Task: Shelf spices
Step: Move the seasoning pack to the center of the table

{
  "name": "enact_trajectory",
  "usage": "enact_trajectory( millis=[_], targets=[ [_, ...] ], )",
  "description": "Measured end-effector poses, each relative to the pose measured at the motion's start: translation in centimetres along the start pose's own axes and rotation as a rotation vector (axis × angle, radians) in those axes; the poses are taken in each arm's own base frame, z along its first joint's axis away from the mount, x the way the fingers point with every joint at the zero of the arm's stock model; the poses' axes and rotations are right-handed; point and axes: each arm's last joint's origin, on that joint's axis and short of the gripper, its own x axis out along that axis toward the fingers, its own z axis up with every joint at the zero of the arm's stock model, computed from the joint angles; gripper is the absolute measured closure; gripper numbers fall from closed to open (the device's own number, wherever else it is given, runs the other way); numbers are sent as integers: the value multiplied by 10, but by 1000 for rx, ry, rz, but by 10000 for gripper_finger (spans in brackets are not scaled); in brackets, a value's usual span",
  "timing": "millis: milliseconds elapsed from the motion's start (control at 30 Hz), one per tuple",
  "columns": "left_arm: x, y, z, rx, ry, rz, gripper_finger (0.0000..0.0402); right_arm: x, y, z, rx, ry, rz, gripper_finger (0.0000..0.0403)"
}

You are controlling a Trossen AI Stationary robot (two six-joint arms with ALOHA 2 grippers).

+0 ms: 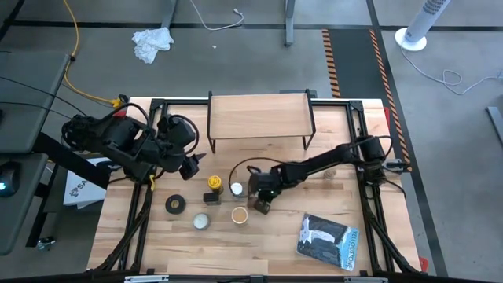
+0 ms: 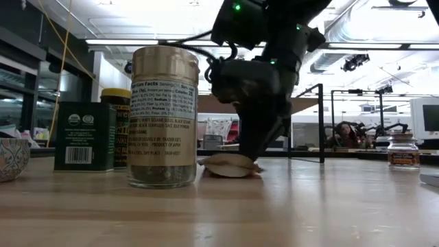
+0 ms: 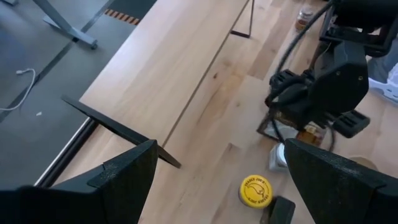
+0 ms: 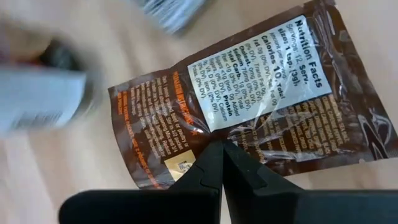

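The shelf stands at the table's far middle. In front of it stand a yellow-lidded jar, a white-capped bottle and a tan-lidded jar. A tiny brown-topped jar stands further right. A flat brown packet lies on the table. My right gripper is down on it, shut. My left gripper is open and empty, above the table to the left of the jars. My right gripper has its two fingertips closed together on the brown packet near one long edge, beside the white nutrition label. The fingers come from above, pointing down. The packet lies flat on the table under them.
A black tape roll and a small silvery tin lie left of the tan-lidded jar. A dark green box stands by the yellow-lidded jar. A dark printed bag lies at the near right. The shelf top is bare.
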Motion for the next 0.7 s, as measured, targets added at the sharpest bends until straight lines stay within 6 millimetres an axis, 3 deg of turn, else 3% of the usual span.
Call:
enact_trajectory(
  millis=[167,700],
  targets=[
    [-2,-2,-2,14,0,-10,58,1,6,-6,-144,40,37,403],
    [-3,-3,-2,15,-2,-12,58,5,15,10,-6,-157,86,403]
  ],
)
